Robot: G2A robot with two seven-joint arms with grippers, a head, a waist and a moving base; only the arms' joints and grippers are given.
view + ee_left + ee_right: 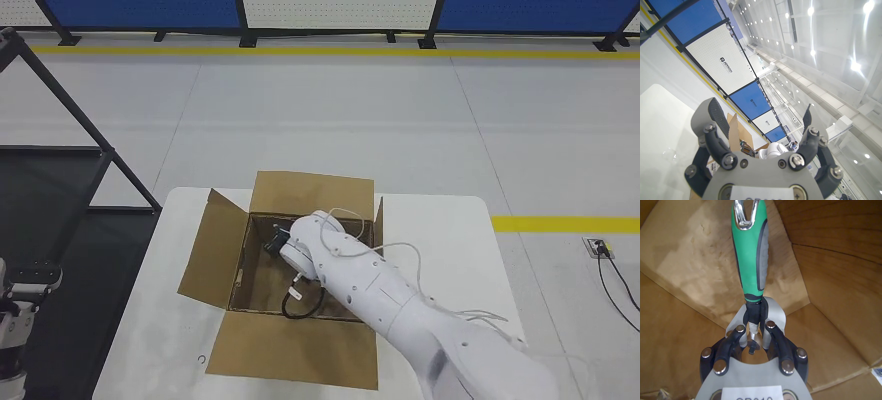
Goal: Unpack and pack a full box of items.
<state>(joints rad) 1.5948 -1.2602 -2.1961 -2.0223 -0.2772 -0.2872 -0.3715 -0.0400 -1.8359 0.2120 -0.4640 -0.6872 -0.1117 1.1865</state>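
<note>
Closest in, right gripper [755, 321], fingers pinched tight on the black neck of a hand tool with a green-and-grey rubber handle [751, 256]. Handle pointing straight away from the wrist, with a chrome metal loop [745, 215] at its far end. Thin metal shaft of the tool running back between the finger bases toward the palm. All of it down inside an open brown cardboard box [838, 279]: plain walls on either side, and a paler, creased floor beyond the handle.

Seen from above, the box near the middle of a white rounded table [440, 225], four flaps folded outward. White right arm [400, 300] bent over the near flap and down into the box, its wrist low in the far part on the robot's left side.

Off past the table's left edge and well apart from the box, left arm [18, 300]. Left gripper [761, 113] with jaws spread wide and empty, ribbed black pads [718, 115] tilted up toward the ceiling lights. One cardboard flap and the white arm just beyond them.
</note>
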